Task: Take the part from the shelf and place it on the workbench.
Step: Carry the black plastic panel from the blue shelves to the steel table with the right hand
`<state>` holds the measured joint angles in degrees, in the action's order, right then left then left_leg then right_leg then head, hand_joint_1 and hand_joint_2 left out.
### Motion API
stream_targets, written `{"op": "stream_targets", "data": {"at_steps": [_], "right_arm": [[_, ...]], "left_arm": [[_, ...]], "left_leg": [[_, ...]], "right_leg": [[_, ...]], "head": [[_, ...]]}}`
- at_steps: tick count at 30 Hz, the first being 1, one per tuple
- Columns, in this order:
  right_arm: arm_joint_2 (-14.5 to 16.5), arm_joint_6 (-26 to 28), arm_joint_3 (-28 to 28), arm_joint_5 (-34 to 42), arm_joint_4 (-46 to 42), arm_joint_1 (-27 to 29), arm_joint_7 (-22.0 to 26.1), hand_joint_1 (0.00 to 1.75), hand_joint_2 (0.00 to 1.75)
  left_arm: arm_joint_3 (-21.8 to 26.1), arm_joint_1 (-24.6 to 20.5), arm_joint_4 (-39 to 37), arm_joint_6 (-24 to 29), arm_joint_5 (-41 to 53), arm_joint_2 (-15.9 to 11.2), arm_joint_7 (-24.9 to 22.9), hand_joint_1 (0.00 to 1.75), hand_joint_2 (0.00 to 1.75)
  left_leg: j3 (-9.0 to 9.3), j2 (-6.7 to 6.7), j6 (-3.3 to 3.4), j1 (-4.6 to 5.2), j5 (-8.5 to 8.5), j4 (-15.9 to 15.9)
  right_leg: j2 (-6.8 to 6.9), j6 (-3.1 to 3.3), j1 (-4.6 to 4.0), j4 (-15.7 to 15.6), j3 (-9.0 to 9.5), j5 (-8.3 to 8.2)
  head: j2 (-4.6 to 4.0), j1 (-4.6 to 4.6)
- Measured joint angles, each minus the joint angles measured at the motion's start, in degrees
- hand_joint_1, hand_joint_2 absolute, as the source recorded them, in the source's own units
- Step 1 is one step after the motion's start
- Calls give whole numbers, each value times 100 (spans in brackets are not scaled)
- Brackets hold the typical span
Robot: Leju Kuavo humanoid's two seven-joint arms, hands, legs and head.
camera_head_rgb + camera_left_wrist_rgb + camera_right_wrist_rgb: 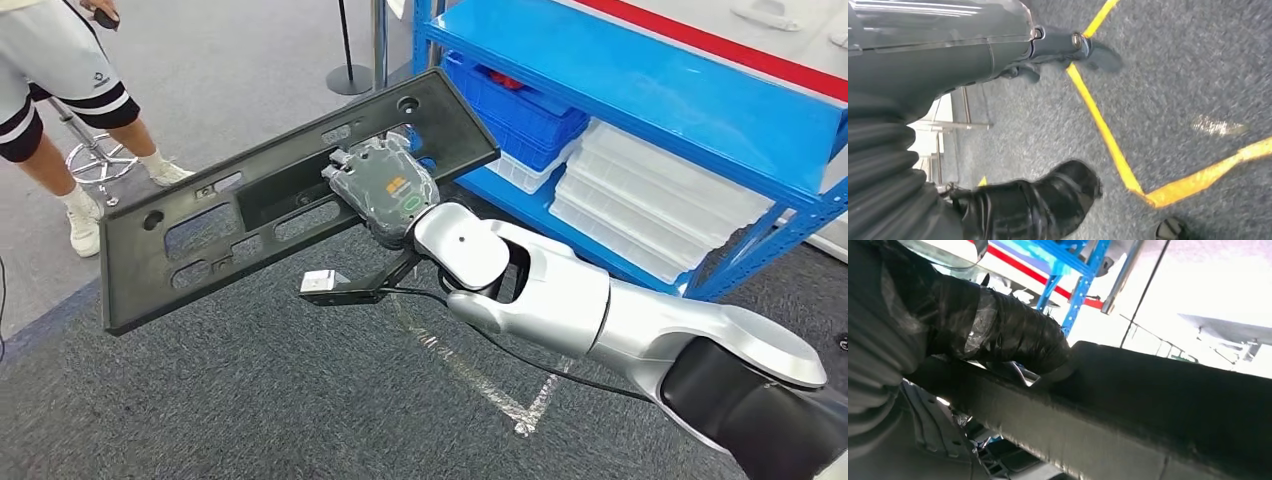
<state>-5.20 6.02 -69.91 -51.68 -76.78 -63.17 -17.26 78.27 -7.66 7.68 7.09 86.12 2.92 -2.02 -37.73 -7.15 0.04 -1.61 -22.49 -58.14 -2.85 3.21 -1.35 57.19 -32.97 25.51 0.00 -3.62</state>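
Observation:
The part is a long black plastic panel with several cutouts, held tilted in the air above the grey carpet in the head view. My right hand grips it from the side, near its right end. In the right wrist view the tape-wrapped thumb presses on the panel's thick edge. My left hand hangs over the floor, holding nothing, with its fingers stretched out away from the thumb.
A blue shelf stands at the right, with a blue bin and stacked clear trays on its lower level. A person stands in front of a stool at the far left. Yellow tape marks the carpet.

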Motion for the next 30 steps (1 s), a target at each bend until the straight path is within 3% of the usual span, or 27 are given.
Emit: {"op": "stream_targets", "data": {"at_steps": [1, 3, 4, 5, 7, 9, 11, 13, 15, 16, 17, 19, 21, 22, 23, 25, 27, 29, 30], "right_arm": [[1, -2, 4, -5, -2, 10, -9, 175, 175], [1, -5, 16, -17, -8, 22, -22, 175, 175], [-1, -8, 23, -22, -11, 28, -24, 175, 175], [-5, -9, 28, -26, -13, 36, -26, 175, 175], [-16, -11, 32, -29, -11, 84, -29, 175, 175], [-22, -12, 32, -29, -11, 129, -29, 175, 175], [-25, -12, 34, -30, -12, 140, -29, 175, 175], [-30, -13, 43, -32, -15, 139, -29, 175, 175], [-35, -14, 51, -33, -28, 145, -28, 175, 175], [-39, -14, 54, -34, -36, 148, -28, 175, 175], [-41, -13, 55, -34, -43, 149, -28, 175, 175], [-57, -13, 58, -34, -47, 152, -29, 175, 175], [-82, -18, 60, -35, -47, 174, -29, 175, 175], [-96, -21, 60, -36, -46, 197, -29, 175, 175], [-107, -25, 60, -36, -46, 225, -29, 175, 175], [-121, -28, 58, -36, -46, 262, -29, 175, 175], [-122, -29, 59, -37, -46, 262, -28, 175, 175], [-124, -31, 59, -39, -45, 253, -25, 175, 175], [-126, -34, 58, -39, -45, 252, -24, 175, 175]], "left_arm": [[-1, 9, -1, 1, 9, -2, 6, 0, 175], [-2, 18, -1, 4, 25, -5, 19, 0, 175], [-2, 17, -2, 4, 28, -4, 24, 0, 175], [-2, 10, -3, 3, 28, -4, 26, 0, 175], [-2, 3, -3, 4, 28, -13, 33, 0, 175], [-2, 12, -3, 4, 30, -33, 34, 0, 175], [-2, 18, -5, 1, 38, -38, 31, 0, 175], [-4, 7, -10, -6, 52, -28, 22, 0, 175], [-8, 5, -12, -10, 68, -25, 7, 0, 175], [-9, 13, -12, -9, 75, -25, 1, 0, 175], [-10, 19, -12, -8, 80, -23, -3, 0, 175], [-11, 25, -12, -5, 85, -22, -8, 0, 175], [-11, 20, -12, -6, 85, -23, -11, 0, 175], [-11, 19, -12, -7, 85, -23, -12, 0, 175], [-11, 19, -12, -7, 86, -23, -12, 0, 175], [-11, 22, -12, -7, 89, -22, -15, 0, 175], [-13, 19, -13, -3, 94, -9, -20, 0, 175], [-17, 5, -14, 5, 100, -1, -24, 0, 175], [-19, 6, -15, 10, 105, -5, -29, 0, 175]], "left_leg": [[2, 54, -21, 24, 14, 22], [-92, 349, -71, 69, -135, -181], [-222, 531, -101, 64, -290, -460], [-388, 625, -141, 43, -465, -813], [-648, 680, -228, -5, -633, -1355], [-540, 722, -312, -50, -447, -1189], [-151, 891, -373, -61, -186, -503], [32, 983, -294, -42, -118, -148], [-11, 880, -144, -25, -127, -185], [-24, 822, -91, -23, -122, -190], [-29, 771, -47, -23, -111, -183], [-41, 674, 26, -28, -75, -148], [-69, 570, 71, -14, -44, -130], [-84, 505, 86, -1, -32, -127], [-95, 429, 94, 15, -23, -127], [-103, 269, 93, 49, -4, -127], [-122, 129, 70, 60, 26, -128], [-165, 9, 14, 36, 79, -115], [-184, -60, -27, 23, 112, -91]], "right_leg": [[73, -13, 12, -111, 59, -45], [236, -47, 68, -328, 185, -132], [317, -70, 87, -374, 222, -150], [391, -78, 103, -374, 228, -144], [549, -121, 137, -312, 210, -104], [690, -190, 192, -205, 181, -33], [810, -296, 228, -41, 139, 75], [902, -390, 210, 100, 95, 163], [978, -439, 192, 132, 88, 187], [962, -468, 208, 144, 86, 213], [860, -490, 225, 209, 61, 288], [538, -508, 245, 633, -124, 594], [337, -477, 219, 1357, -466, 938], [307, -455, 201, 1640, -608, 1021], [293, -420, 185, 1741, -668, 993], [226, -313, 145, 1320, -489, 655], [-50, -186, 119, 584, -167, 313], [-236, -142, 105, 231, -31, 221], [-205, -149, 97, 196, -21, 213]], "head": [[0, -5], [0, 17], [0, 32], [0, 45], [0, 51], [0, 52], [0, 63], [0, 81], [0, 85], [0, 77], [0, 71], [0, 52], [0, 45], [0, 44], [0, 44], [0, 44], [0, 54], [0, 60], [0, 59]]}}
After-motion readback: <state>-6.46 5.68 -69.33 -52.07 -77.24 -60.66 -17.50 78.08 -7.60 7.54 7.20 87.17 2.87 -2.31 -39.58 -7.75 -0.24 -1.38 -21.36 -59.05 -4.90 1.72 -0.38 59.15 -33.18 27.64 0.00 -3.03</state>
